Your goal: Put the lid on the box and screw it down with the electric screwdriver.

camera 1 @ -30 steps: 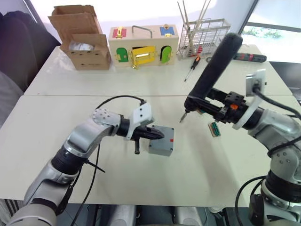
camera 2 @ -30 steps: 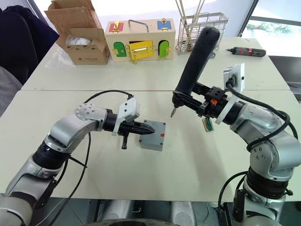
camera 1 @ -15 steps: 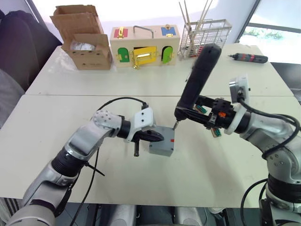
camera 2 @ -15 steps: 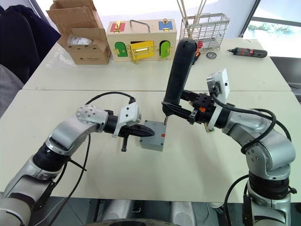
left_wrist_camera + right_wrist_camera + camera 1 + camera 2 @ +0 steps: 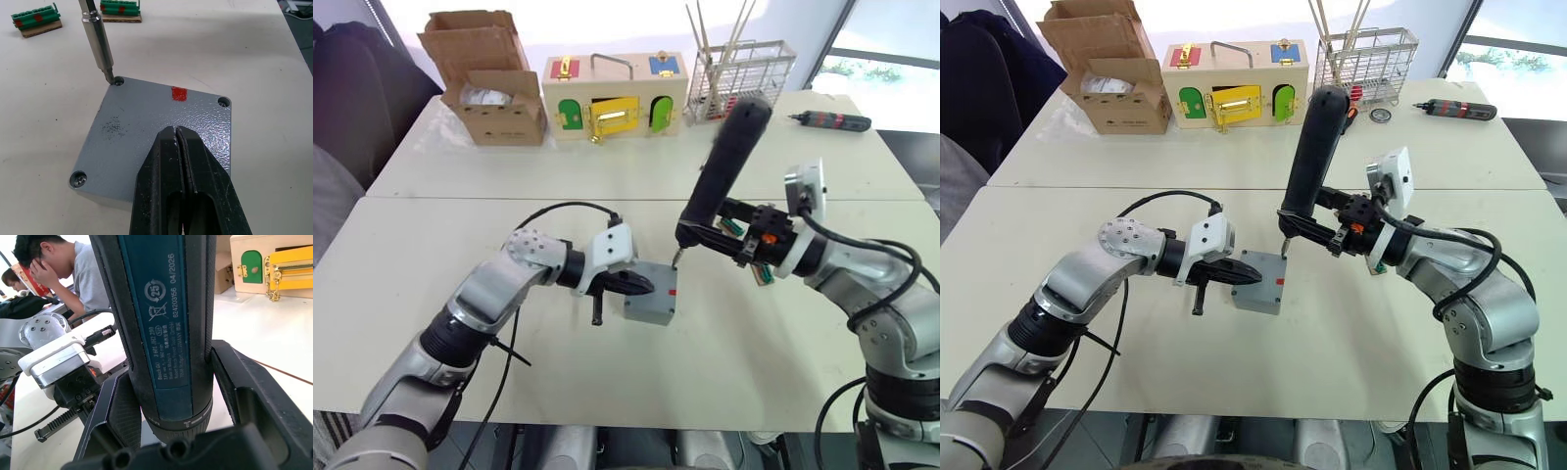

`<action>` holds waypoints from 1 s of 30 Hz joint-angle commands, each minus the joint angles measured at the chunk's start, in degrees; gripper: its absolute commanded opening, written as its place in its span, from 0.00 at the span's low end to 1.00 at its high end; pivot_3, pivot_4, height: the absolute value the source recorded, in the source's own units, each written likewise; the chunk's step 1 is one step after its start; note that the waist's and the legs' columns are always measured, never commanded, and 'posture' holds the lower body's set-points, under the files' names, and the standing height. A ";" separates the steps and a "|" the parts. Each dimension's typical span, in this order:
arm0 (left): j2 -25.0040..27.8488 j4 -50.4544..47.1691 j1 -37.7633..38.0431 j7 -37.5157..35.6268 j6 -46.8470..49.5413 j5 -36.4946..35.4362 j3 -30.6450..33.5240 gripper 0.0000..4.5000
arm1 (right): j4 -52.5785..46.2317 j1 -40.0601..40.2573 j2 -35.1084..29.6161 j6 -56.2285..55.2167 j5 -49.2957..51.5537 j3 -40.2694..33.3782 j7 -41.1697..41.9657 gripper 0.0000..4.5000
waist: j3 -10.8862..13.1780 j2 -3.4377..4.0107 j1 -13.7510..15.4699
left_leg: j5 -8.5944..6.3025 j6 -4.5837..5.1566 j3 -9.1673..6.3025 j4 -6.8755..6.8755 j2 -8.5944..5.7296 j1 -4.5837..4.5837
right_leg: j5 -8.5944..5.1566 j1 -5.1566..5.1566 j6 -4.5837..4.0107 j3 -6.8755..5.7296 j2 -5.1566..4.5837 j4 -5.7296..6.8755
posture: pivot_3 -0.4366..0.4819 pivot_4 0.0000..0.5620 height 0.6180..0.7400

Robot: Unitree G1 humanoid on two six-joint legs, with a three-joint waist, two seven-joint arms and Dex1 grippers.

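1. The place looks like a robotics lab or test room set up for manipulation trials.
2. Two plain white tables (image 5: 607,166) stand pushed together as a work surface, with a window (image 5: 876,59) at the far right.
3. Practice props line the far edge: a wooden box with coloured doors and latches (image 5: 614,96), an open cardboard carton (image 5: 489,83) and a wire rack holding thin rods (image 5: 742,70).
4. Hand tools lie about: a slim dark driver with red bands (image 5: 829,119) and an orange-and-black screwdriver (image 5: 1349,115).
5. Green terminal blocks on cardboard (image 5: 36,22) rest on the tabletop.
6. A seated person (image 5: 63,271) shows in the background of the right wrist view.
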 commanded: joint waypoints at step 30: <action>-0.09 -0.52 1.17 0.25 0.51 1.88 -1.63 0.00 | -1.39 -1.64 -3.28 0.10 6.04 -2.97 -3.11 0.43 | 0.00 0.00 0.05 | -0.01 0.01 -0.01 0.00 0.00 0.01 | 0.00 0.02 0.00 0.00 0.00 -0.02 | 0.48 0.27 0.96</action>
